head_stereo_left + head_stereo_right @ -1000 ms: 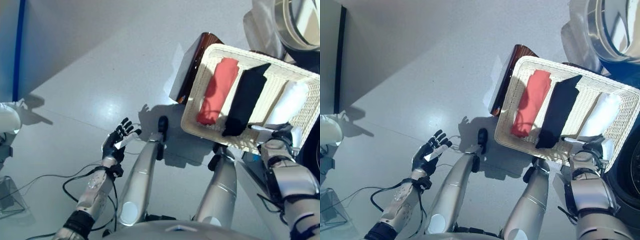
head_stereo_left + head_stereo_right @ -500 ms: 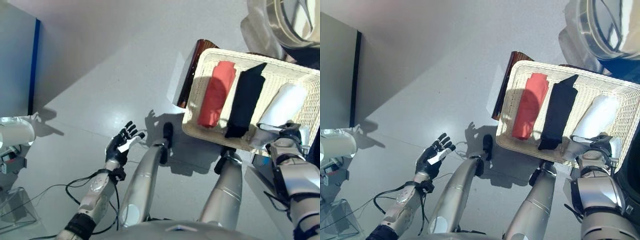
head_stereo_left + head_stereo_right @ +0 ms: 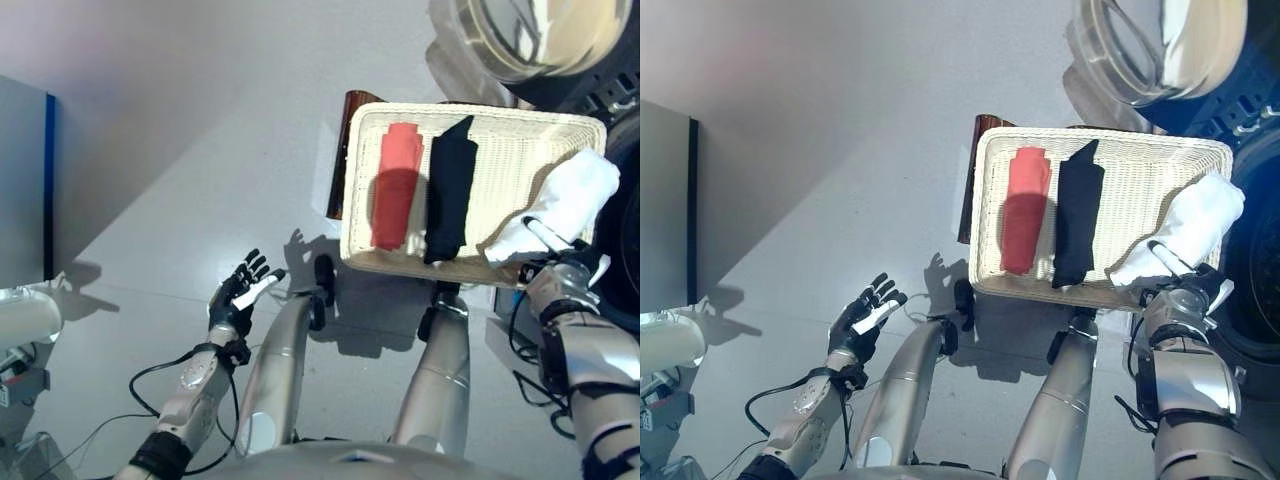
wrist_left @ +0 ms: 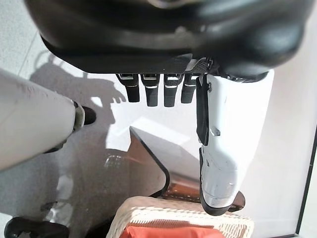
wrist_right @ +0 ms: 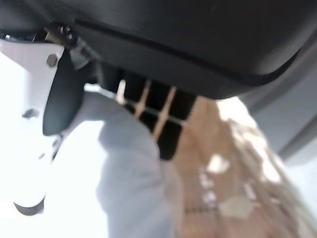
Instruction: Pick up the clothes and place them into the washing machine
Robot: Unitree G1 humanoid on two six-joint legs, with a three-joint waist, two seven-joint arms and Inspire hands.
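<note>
Head stereo pair looks steeply down, sharing the basket and floor; wrist cameras peer past each hand from very close range.

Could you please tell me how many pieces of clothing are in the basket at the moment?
3, side by side in the white wicker basket: a rolled red cloth leftmost, a folded black cloth in the middle, and a white cloth rightmost, at the right hand.

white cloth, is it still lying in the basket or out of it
Partly out. The right hand grips the white cloth at its near end, and its far end drapes over the wicker basket rim; red and black cloths lie flat inside.
</note>
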